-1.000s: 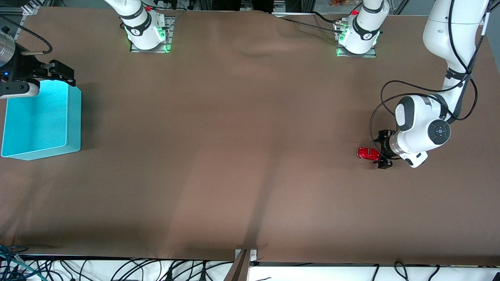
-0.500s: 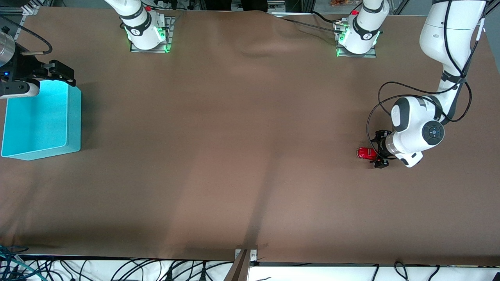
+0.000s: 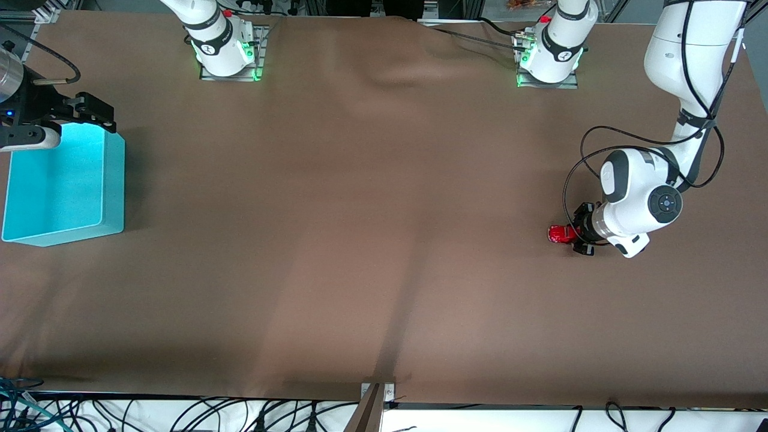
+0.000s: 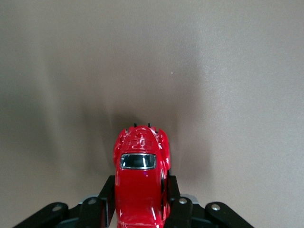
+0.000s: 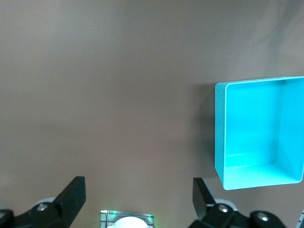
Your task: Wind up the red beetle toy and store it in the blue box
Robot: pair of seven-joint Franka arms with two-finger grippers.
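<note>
Left gripper (image 3: 575, 235) has just closed on the red beetle toy (image 3: 560, 233) at right of frame, ready for winding; right gripper (image 3: 90, 114) waits spread wide over the blue box (image 3: 114, 180), upper left

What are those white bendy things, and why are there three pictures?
They are two robot arms with pinching grippers for hands. The big picture looks down at the brown table from high up. The other two come from little cameras on each arm's wrist. The left gripper is low at the table, its fingers on either side of a tiny red car. The right gripper is open and waits above the edge of the blue box, which is empty.
</note>
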